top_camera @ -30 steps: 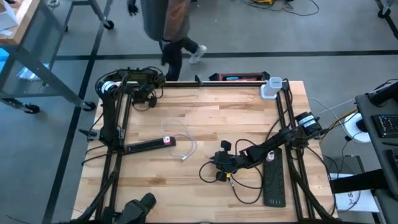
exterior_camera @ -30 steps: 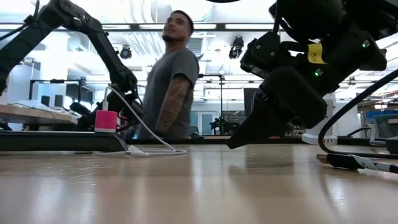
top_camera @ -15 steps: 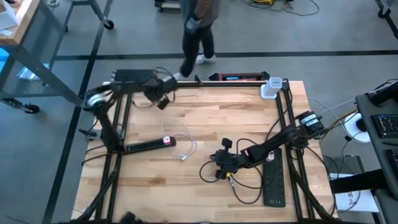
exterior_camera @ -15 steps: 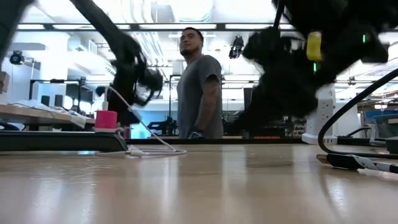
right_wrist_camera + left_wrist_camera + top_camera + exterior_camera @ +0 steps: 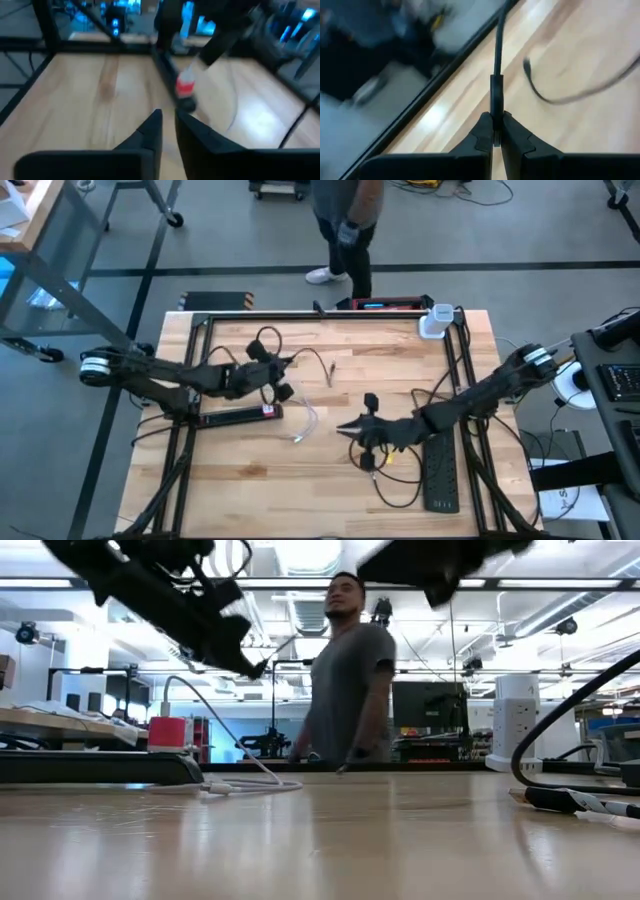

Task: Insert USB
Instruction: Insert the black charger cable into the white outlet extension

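Your wooden table (image 5: 330, 350)
On it: a black power strip (image 5: 238, 416), white cable (image 5: 303, 420), second strip (image 5: 441, 472), white charger (image 5: 435, 321).

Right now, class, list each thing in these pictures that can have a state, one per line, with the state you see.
left gripper: shut on black cable, above the table.
black cable: pinched between the fingers, its free end hanging loose.
right gripper: holding nothing, fingers almost together.
left power strip: lying flat, red charger plugged in.
white cable: loose on the table, one end in the red charger.
right power strip: lying flat, a charger in one socket.
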Motion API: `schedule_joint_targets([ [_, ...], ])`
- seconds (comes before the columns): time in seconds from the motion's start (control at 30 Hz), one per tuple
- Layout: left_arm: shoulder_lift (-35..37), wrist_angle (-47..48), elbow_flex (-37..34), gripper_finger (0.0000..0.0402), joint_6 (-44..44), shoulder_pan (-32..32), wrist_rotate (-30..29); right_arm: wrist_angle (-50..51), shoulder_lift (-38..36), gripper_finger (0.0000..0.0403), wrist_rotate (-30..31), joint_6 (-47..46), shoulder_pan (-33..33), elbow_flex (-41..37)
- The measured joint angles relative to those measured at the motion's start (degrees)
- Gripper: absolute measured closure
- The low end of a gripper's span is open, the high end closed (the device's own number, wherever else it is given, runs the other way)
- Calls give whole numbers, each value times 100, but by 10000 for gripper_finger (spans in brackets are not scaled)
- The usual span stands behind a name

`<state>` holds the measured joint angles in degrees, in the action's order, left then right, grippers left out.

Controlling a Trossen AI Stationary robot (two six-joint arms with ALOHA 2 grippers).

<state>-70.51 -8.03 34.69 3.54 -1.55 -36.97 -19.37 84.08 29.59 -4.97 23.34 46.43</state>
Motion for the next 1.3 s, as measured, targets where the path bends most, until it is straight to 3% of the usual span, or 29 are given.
schedule_joint_targets([
  [0.13, -90, -736, -265, 401, -77, 218, 273, 118, -157, 310, -143, 408, -320, 521],
  [0.37, -702, -1201, -151, 401, -123, 397, 304, 2633, 193, 246, -443, 996, -1032, 2137],
  [0.5, -1070, -1152, 154, 401, -481, 562, 345, 3155, 486, 232, -714, 1546, -1429, 2737],
  [0.63, -1373, -1151, 458, 401, -862, 676, 357, 3399, 753, 235, -1650, 1587, -1887, 3069],
  [0.73, -1462, -1096, 622, 401, -1107, 736, 533, 3513, 984, 244, -1937, 1506, -2096, 3069],
  [0.87, -1367, -1039, 657, 401, -1204, 764, 911, 3727, 1128, 259, -1994, 1569, -2201, 3065],
  [1.3, -1023, -578, 835, 400, -1760, 716, 1147, 3900, 1369, 312, -2080, 1742, -2399, 3006],
])
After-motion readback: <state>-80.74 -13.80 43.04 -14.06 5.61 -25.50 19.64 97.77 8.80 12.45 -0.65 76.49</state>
